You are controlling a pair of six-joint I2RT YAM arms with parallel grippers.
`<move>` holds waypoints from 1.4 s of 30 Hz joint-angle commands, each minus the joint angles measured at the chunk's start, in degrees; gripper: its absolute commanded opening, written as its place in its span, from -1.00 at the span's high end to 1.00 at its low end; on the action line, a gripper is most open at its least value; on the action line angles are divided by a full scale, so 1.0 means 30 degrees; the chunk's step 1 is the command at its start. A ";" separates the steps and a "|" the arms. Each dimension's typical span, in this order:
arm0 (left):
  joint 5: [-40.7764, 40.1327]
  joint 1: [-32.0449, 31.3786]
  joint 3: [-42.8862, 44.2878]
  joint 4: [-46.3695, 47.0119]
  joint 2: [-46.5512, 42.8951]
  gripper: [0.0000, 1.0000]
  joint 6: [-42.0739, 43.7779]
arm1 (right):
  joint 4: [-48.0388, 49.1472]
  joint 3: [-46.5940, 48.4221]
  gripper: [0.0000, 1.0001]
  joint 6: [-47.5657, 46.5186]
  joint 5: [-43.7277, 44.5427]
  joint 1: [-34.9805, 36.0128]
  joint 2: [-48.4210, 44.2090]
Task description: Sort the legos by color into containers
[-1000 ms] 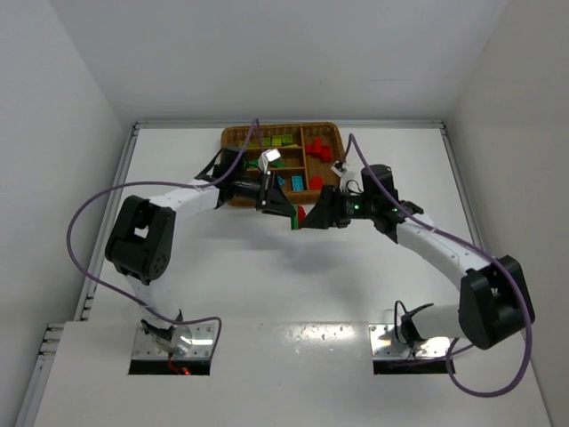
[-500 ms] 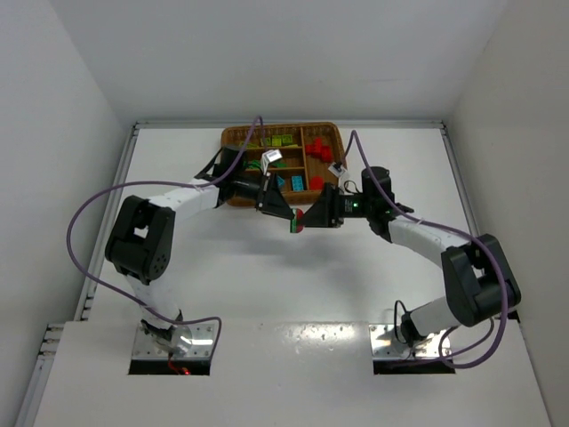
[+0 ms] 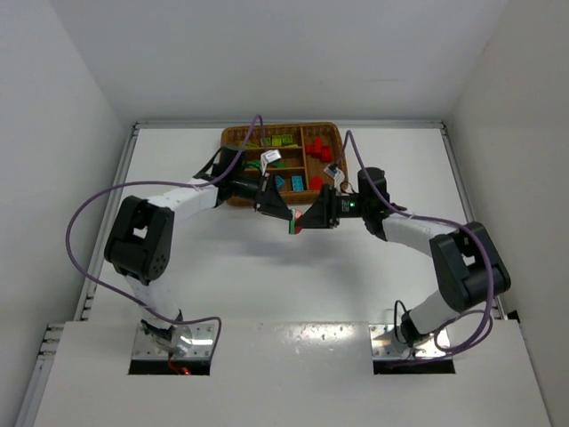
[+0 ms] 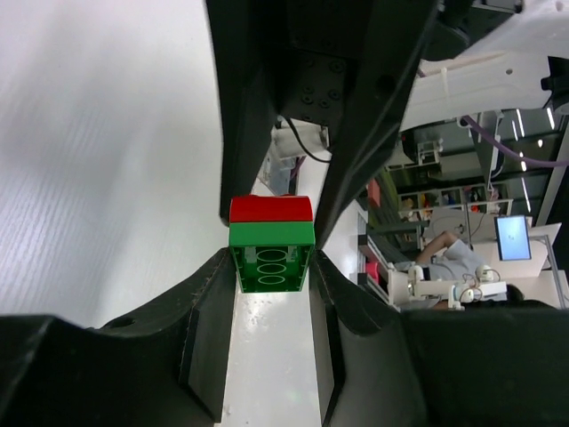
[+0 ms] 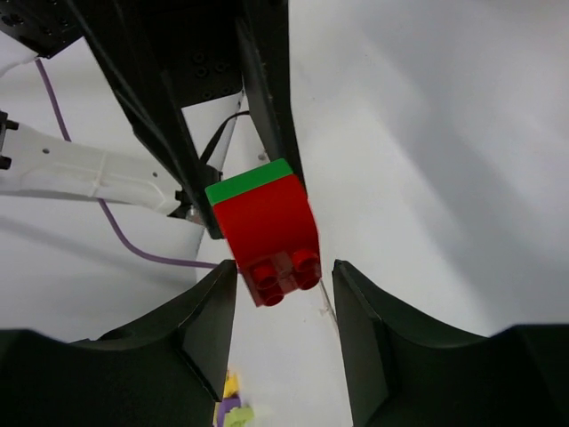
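I count a left end effector (image 4: pixel 271 267) and a right end effector (image 5: pixel 284 271), one red brick (image 5: pixel 267 222) joined to one green brick (image 4: pixel 271 258), and one wicker tray (image 3: pixel 235 132) with four compartments.

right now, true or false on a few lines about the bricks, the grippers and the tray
1. The left gripper holds the green brick. True.
2. The red brick is joined to the green brick. True.
3. The joined pair lies in the tray. False: it is held between the two grippers, on the near side of the tray.
4. The tray holds nothing. False: sorted bricks lie in its compartments.
5. The right gripper has a finger on each side of the red brick. True.
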 commanded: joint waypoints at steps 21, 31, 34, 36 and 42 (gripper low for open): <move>0.0470 0.1100 0.0553 -0.0062 -0.1208 1.00 0.1013 | 0.1155 -0.1848 0.98 0.1043 0.1909 -0.1050 -0.2368; 0.0294 0.1102 0.0729 -0.0062 -0.1208 1.00 0.0838 | -0.0224 -0.1264 0.98 0.0338 0.2148 -0.1843 -0.2374; 0.0294 0.1102 0.0729 -0.0062 -0.1208 1.00 0.0838 | 0.0037 -0.0769 0.50 0.0133 0.0717 -0.1843 -0.1497; 0.0526 0.1102 0.0729 -0.0062 -0.1208 1.00 0.0838 | 0.0418 -0.0534 0.10 -0.0041 0.0038 -0.1669 -0.0882; 0.0968 0.1102 0.0729 -0.0062 -0.1384 1.00 0.1189 | -0.0286 0.1048 -0.53 -0.1127 -0.0433 -0.1315 -0.0175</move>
